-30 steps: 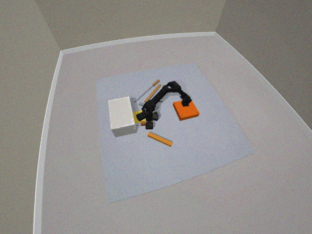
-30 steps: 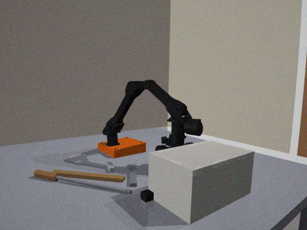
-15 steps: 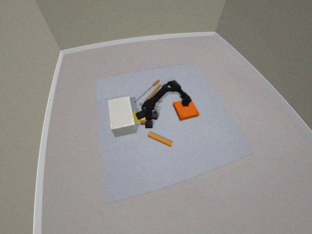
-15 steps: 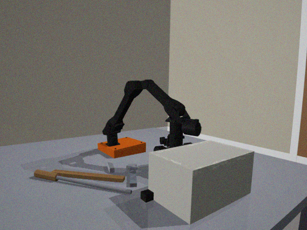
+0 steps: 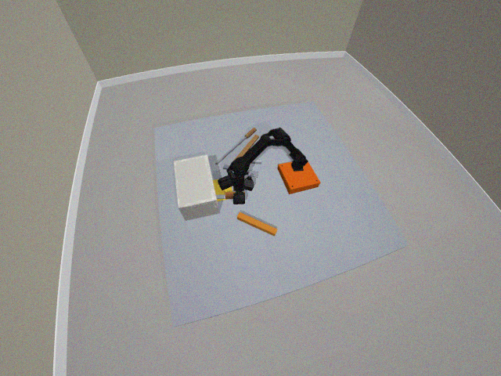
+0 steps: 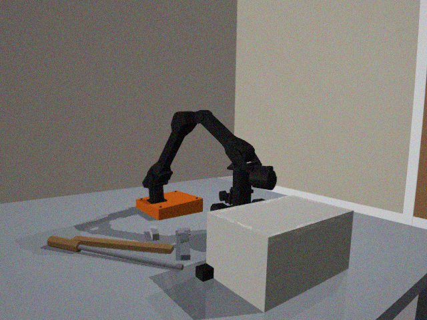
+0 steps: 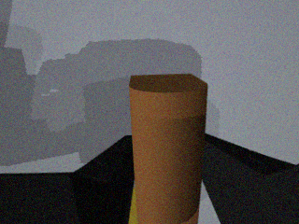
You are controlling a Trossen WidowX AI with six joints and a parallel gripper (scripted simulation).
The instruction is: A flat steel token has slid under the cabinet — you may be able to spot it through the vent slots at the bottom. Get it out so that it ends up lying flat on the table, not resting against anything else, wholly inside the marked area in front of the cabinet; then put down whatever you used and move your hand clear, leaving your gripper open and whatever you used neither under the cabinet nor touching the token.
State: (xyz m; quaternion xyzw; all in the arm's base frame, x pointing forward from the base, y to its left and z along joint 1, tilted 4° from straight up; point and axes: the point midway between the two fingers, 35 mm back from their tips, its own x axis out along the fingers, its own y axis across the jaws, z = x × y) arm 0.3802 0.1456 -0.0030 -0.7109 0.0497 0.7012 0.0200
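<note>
The white cabinet [image 5: 193, 179] [image 6: 275, 219] stands on the table, with the yellow marked area [image 5: 221, 191] in front of it. My gripper [image 5: 231, 195] [image 7: 163, 142] is shut on the brown handle [image 5: 228, 195] [image 7: 168, 140] of a tool, close to the marked area. A short piece of the tool's grey shaft [image 5: 220, 197] shows between the handle and the cabinet front, across the yellow area's near end. Its far end is hidden. A strip of yellow [image 7: 133, 212] also shows beside the handle in the wrist view. The steel token is not visible. The cabinet hides the gripper's fingers in the exterior view.
A rod with a wooden handle [image 5: 250, 132] [image 6: 62, 243] and a wooden bar [image 5: 247, 148] [image 6: 124, 243] lie beyond the arm. Grey pieces [image 6: 151, 234] [image 6: 182, 243] lie nearby. An orange bar [image 5: 257, 223] lies on the other side. A black cube [image 6: 204, 272] sits by the cabinet.
</note>
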